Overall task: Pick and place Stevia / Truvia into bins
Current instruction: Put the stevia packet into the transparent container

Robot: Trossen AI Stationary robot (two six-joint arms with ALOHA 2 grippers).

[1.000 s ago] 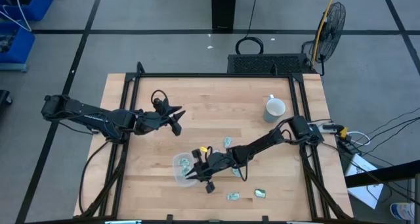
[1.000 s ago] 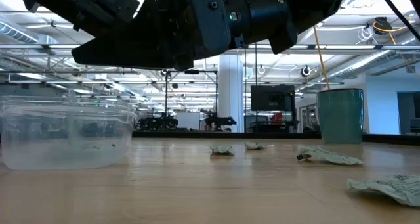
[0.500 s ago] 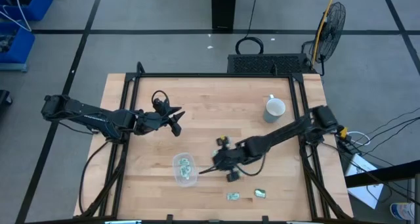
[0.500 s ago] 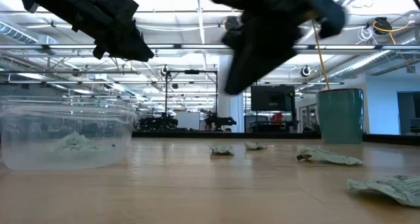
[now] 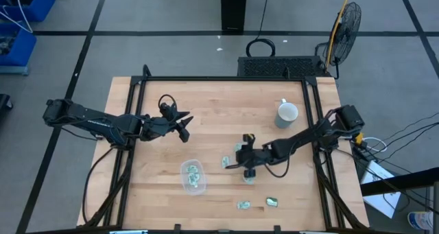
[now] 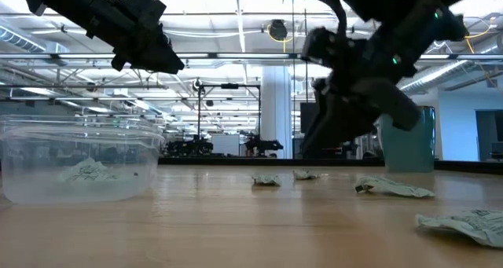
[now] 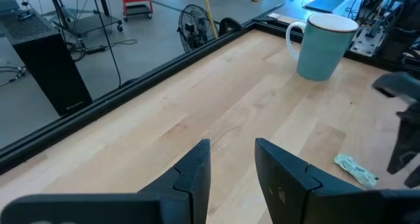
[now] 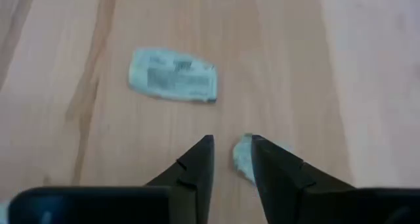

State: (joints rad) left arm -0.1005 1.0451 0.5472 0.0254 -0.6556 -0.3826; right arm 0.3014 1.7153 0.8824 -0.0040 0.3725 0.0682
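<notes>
Pale green and white Stevia packets lie flat on the wooden table: one [image 5: 226,162] near the middle, one [image 5: 248,178] beside it, two [image 5: 243,205] [image 5: 272,202] near the near edge. Another packet [image 5: 194,171] lies on the bottom of the clear bin [image 5: 193,176] [image 6: 78,158]. My right gripper [image 5: 236,164] [image 8: 230,142] hovers open over the middle packets; one packet [image 8: 174,84] lies ahead of its fingers, and another [image 8: 241,159] shows between them, touching neither. My left gripper [image 5: 185,124] [image 7: 230,148] waits open above the table's left far part.
A grey-white mug [image 5: 287,114] [image 7: 325,45] stands at the table's right far part. Black frame rails [image 5: 312,97] run along the table's edges. In the low view packets [image 6: 266,179] [image 6: 393,189] [image 6: 468,221] lie scattered to the right of the bin.
My right gripper has swung from above the bin toward the table's right edge and a little toward the far edge, ending over the middle packets. A packet that did not show on the bin's bottom in the low view a second ago lies there now.
</notes>
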